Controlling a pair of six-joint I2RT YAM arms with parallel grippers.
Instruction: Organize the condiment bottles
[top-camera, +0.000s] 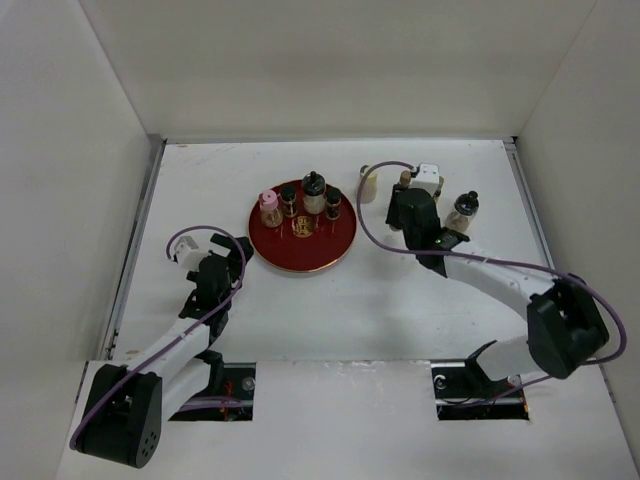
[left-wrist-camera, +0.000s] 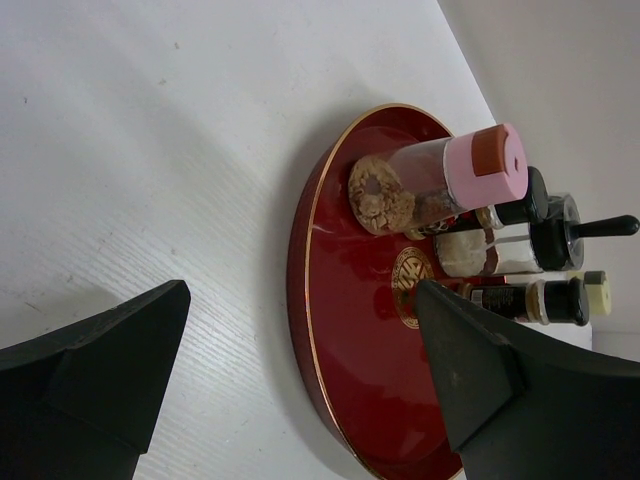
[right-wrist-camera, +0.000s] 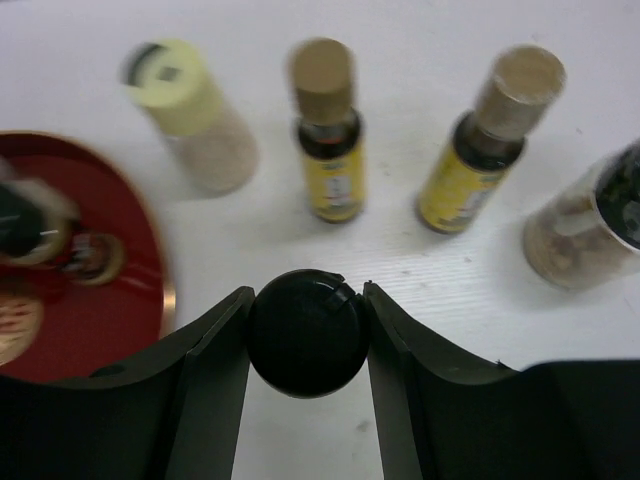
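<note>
While the right tool (right-wrist-camera: 305, 300) grips a black-capped bottle (right-wrist-camera: 305, 335), its 2 fingers press against opposite sides of the round cap. The cap hides the bottle's body, so how it stands cannot be told. In the right wrist view it sits just right of the red tray (top-camera: 300, 258), over the white counter (top-camera: 330, 320).

Beyond the held cap, 4 more bottles stand upright on the counter in a loose row. A cream-capped bottle (right-wrist-camera: 190, 115) is nearest the tray. Next come 2 slim amber bottles (right-wrist-camera: 328, 165) (right-wrist-camera: 470, 170) with tan caps and yellow labels. A clear jar (right-wrist-camera: 585, 225) of brownish contents with a dark cap is farthest right. All 4 stand apart from one another and clear of the tool.

On the tray's far half, 4 bottles are grouped close together. A pink-capped jar (top-camera: 268, 208) stands at the left, and 3 dark-capped bottles (top-camera: 314, 192) stand to its right. The near half of the tray is bare except for a gold emblem.

Near the tray's left rim, the left tool (left-wrist-camera: 300, 290) hangs above the counter with its fingers spread wide, gripping nothing.
</note>
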